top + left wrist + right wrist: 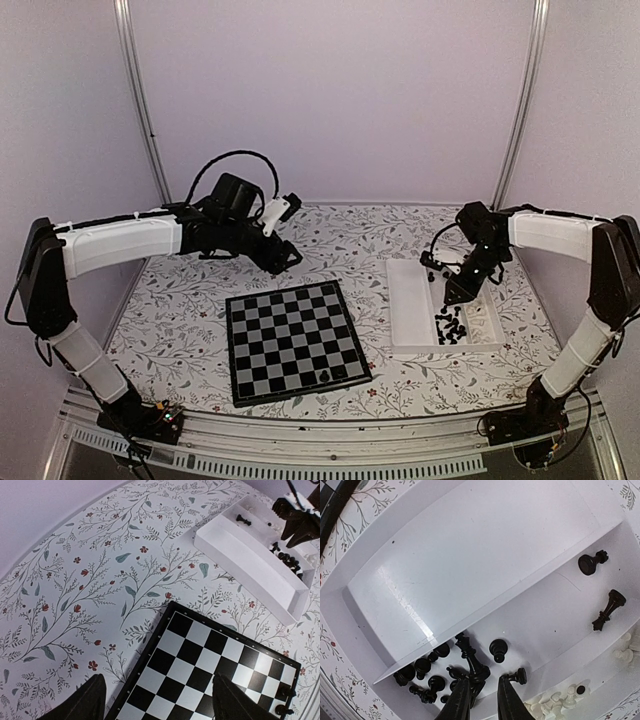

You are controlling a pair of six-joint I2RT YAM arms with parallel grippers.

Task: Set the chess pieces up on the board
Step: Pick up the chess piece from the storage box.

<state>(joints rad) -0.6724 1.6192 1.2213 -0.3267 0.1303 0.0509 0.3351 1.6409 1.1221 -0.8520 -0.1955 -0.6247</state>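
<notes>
The board [290, 340] lies flat at the table's middle, with two black chess pieces [325, 378] on its near right edge; the left wrist view shows the same pieces [285, 702] at the picture's lower right. My left gripper [285, 255] hovers open above the middle of the board's far edge, with nothing between its fingers [85, 700]. My right gripper [485, 682] is down in the tray [470, 555] with its jaws narrowly apart. A tall black piece [472, 660] lies with its base against the left finger. A black pawn [520, 676] touches the right finger.
The white compartmented tray [410, 310] sits right of the board. A cluster of black pieces [422, 672] lies in its middle compartment, and two more [600, 587] lie farther along. Cream pieces [555, 700] fill the outer compartment. The cloth is floral.
</notes>
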